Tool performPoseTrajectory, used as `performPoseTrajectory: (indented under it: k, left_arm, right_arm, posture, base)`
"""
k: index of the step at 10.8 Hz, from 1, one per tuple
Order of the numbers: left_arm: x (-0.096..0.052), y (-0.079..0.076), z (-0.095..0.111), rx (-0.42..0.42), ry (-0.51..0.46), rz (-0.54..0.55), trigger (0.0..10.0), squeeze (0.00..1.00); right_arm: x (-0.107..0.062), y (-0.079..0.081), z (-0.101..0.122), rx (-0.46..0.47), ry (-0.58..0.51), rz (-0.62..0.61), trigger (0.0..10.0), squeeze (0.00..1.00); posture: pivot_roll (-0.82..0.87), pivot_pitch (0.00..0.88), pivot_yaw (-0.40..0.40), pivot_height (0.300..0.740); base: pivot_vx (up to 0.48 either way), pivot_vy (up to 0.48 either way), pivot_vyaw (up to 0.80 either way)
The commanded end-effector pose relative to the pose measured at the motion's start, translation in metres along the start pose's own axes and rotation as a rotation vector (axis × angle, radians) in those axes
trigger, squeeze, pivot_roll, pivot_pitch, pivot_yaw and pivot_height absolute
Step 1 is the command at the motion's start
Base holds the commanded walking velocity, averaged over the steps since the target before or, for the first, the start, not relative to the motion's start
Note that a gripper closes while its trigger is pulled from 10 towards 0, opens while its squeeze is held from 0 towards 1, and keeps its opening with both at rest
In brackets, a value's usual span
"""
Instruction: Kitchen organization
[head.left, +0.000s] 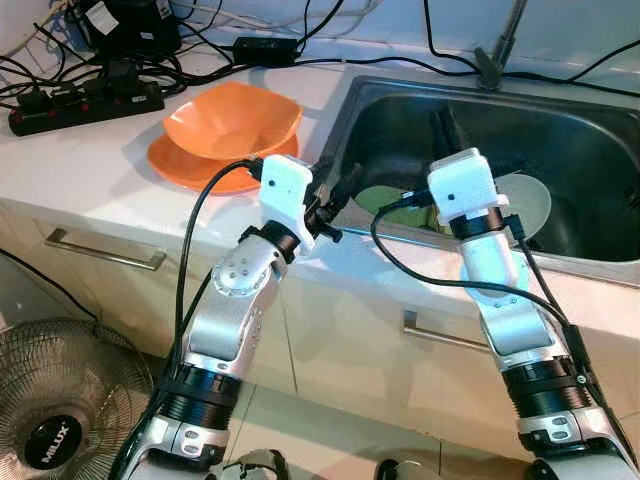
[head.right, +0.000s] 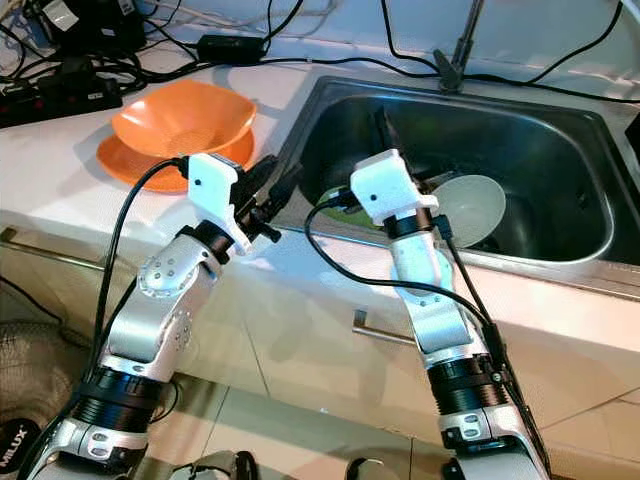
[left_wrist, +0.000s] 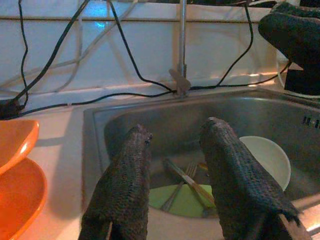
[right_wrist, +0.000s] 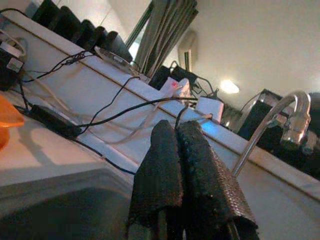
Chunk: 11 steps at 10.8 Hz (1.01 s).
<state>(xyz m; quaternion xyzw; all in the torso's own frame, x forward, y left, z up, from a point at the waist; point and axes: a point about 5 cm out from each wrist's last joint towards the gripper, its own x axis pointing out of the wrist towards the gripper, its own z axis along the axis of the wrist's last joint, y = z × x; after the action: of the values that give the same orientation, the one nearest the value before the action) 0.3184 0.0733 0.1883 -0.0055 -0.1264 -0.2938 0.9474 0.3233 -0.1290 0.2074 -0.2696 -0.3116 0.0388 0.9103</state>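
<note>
Left end effector (left_wrist: 172, 175): released, fingers (left_wrist: 125, 185) spread with nothing between them. You had it at the sink's near rim, aimed into the basin; judged, a pre-reach pose for the dishes below.

Right end effector (right_wrist: 175, 150): clenched, the two fingers pressed together on nothing. It hung over the sink (head.left: 590, 262) and pointed up toward the tap (right_wrist: 285, 117) and back wall, so judged parked, not reaching.

Sink contents: green plate (left_wrist: 182, 200) on the basin floor with chopsticks (left_wrist: 192, 184) and what looked like a fork lying across it; white plate (left_wrist: 267, 155) leaning against the basin wall beside it. Judged left there for washing or sorting; these read as the task's things.

Desk (head.left: 90, 160): orange bowl (head.left: 232, 118) sitting on an orange plate (head.left: 190, 170), just left of the sink. Stacking looked deliberate, like with like, clear of the basin.

Back of desk: power strip (head.left: 85, 105) and black cables (head.left: 270, 45) along the wall, some running behind the tap. You would want both arms kept clear of them.

Floor: fan (head.left: 60, 400) at lower left.

Writing: hub of the fan carried a white word, roughly "MILUX", small and not certain. Nothing else was legible.

Progress, judged: early; sink things untouched, nothing in either end effector.
</note>
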Motion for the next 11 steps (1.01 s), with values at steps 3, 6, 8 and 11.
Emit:
performPoseTrajectory:
  k: [3, 6, 8, 11]
  left_arm:
    - [-0.001, 0.0, -0.003, 0.012, 0.011, 0.001, 10.0, 0.0]
    - [0.001, 0.006, -0.002, 0.059, 0.01, 0.036, 10.0, 0.0]
    - [0.0, 0.01, -0.003, 0.096, 0.017, 0.064, 10.0, 0.0]
    - [-0.002, 0.014, -0.008, 0.142, 0.037, 0.111, 10.0, 0.0]
  right_arm:
    - [-0.001, 0.0, 0.003, -0.023, -0.033, -0.004, 0.0, 0.0]
    - [-0.004, 0.002, -0.004, 0.031, 0.021, 0.019, 10.0, 0.0]
    - [-0.002, -0.003, -0.009, 0.18, 0.106, -0.015, 10.0, 0.0]
    - [-0.019, 0.0, -0.031, 0.406, 0.32, -0.099, 10.0, 0.0]
  posture:
    - [0.04, 0.087, 0.028, 0.74]
    - [0.03, 0.086, 0.027, 0.74]
    - [0.03, 0.086, 0.024, 0.74]
    - [0.02, 0.086, 0.025, 0.74]
  base:
    - [0.0, 0.0, 0.0]
    - [0.0, 0.0, 0.0]
    - [0.0, 0.0, 0.0]
    - [0.0, 0.0, 0.0]
